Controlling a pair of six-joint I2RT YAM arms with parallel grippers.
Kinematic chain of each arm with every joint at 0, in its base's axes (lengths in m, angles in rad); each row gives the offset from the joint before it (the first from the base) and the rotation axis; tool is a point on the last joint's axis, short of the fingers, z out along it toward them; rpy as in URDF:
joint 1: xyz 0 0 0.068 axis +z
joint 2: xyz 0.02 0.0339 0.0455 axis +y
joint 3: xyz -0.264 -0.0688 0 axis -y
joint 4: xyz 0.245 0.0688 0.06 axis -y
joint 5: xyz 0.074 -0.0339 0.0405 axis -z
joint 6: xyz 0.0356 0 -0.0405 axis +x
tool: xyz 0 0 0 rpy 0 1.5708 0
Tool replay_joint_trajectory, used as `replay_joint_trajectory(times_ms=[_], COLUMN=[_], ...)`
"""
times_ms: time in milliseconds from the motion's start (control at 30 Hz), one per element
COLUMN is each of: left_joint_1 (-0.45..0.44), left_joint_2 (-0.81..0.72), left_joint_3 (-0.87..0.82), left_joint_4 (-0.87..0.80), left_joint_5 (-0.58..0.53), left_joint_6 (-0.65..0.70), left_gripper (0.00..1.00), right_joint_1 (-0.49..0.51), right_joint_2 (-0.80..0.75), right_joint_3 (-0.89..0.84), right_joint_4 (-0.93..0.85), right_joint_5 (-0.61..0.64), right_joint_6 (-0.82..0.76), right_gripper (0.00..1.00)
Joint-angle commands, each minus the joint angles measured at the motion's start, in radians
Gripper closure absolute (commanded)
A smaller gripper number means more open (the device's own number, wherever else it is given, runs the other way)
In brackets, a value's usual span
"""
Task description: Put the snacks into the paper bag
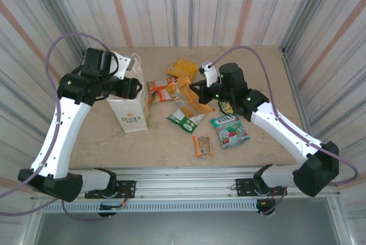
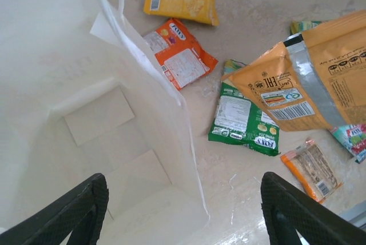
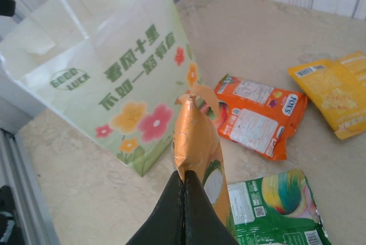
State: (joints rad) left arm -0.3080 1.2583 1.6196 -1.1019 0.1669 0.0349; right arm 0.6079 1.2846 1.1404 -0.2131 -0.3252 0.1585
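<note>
At mid-frame the right gripper (image 1: 201,89) pinches the orange packet (image 1: 187,97) edge-on, ready for the paper bag (image 1: 130,112) at left, above which the left gripper (image 2: 183,199) moves, jaws spread, likely coming to take the packet.

The paper bag (image 1: 130,108) stands upright and open-mouthed on the desk's left half, cream-white with a flower print. My right claw (image 3: 184,185) pinches the orange packet (image 3: 197,142) and holds it upright above mid-desk. The yellow-orange packet (image 1: 183,68) lies flat toward the far edge. The red-orange packet (image 1: 158,92) lies just beside the bag. The green-white packet (image 1: 186,120), the teal-red packet (image 1: 229,131) and the tiny orange bar (image 1: 202,145) lie nearer the near edge.
</note>
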Motion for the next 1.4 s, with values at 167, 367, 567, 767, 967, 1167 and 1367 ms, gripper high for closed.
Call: replay_joint_trajectory(times_ms=[167, 367, 567, 767, 967, 1167, 1367], left_joint_1=[-0.009, -0.046, -0.136, -0.178, -0.202, -0.239, -0.241], left_joint_2=[-0.17, -0.208, -0.174, -0.105, -0.056, -0.017, -0.01], left_joint_3=[-0.061, -0.149, -0.199, -0.189, -0.189, -0.211, -0.214], left_joint_4=[0.073, 0.076, 0.082, 0.106, 0.137, 0.159, 0.171], left_joint_5=[0.248, 0.432, 0.418, 0.398, 0.433, 0.455, 0.496], left_joint_6=[0.3, 0.434, 0.505, 0.518, 0.522, 0.532, 0.538], left_gripper=[0.29, 0.27, 0.25, 0.24, 0.29, 0.37, 0.7], right_joint_1=[-0.01, -0.01, -0.007, 0.001, 0.011, 0.015, 0.016], right_joint_2=[-0.065, -0.075, -0.079, -0.086, -0.093, -0.091, -0.086], right_joint_3=[0.03, 0.045, 0.052, 0.047, 0.038, 0.04, 0.041], right_joint_4=[-0.047, -0.042, -0.014, 0.001, 0.02, 0.051, 0.067], right_joint_5=[-0.208, -0.386, -0.499, -0.535, -0.532, -0.539, -0.54], right_joint_6=[-0.183, -0.254, -0.276, -0.278, -0.277, -0.256, -0.239], right_gripper=[1.0, 1.0, 1.0, 1.0, 1.0, 1.0, 1.0])
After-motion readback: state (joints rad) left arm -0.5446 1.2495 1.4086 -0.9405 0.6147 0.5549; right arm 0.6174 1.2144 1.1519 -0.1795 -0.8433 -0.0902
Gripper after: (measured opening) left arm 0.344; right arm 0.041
